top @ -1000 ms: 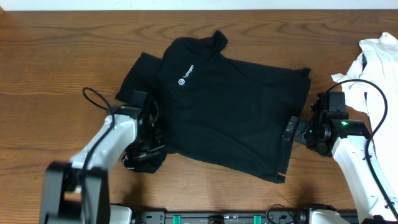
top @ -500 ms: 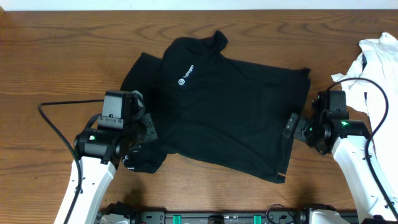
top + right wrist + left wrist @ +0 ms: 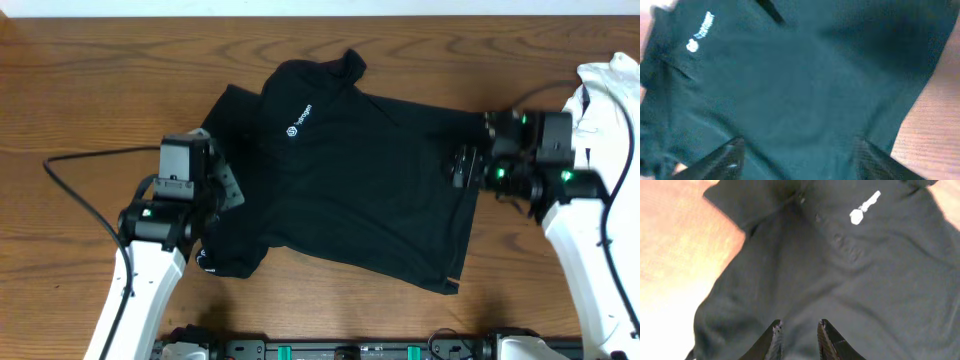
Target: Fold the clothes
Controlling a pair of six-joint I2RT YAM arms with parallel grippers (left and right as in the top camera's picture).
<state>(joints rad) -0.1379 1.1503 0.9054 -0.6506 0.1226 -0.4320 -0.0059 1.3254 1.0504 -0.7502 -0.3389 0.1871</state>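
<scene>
Overhead: a black T-shirt (image 3: 350,190) is seen spread flat in the middle of the wooden counter (image 3: 100,80), its white logo (image 3: 298,118) facing up. The left claw (image 3: 230,190) is placed at the shirt's sleeve edge, the right claw (image 3: 462,168) over the opposite edge. A white garment (image 3: 610,95) is bunched at the counter's far right, apart from the shirt.

Left wrist: the left claw (image 3: 799,326) is held slightly parted, with nothing pinched, well above the T-shirt (image 3: 865,295).

Right wrist: the right claw (image 3: 797,147) is spread wide over the T-shirt (image 3: 805,75), nothing gripped; bare counter (image 3: 935,130) is seen beside the fabric.
</scene>
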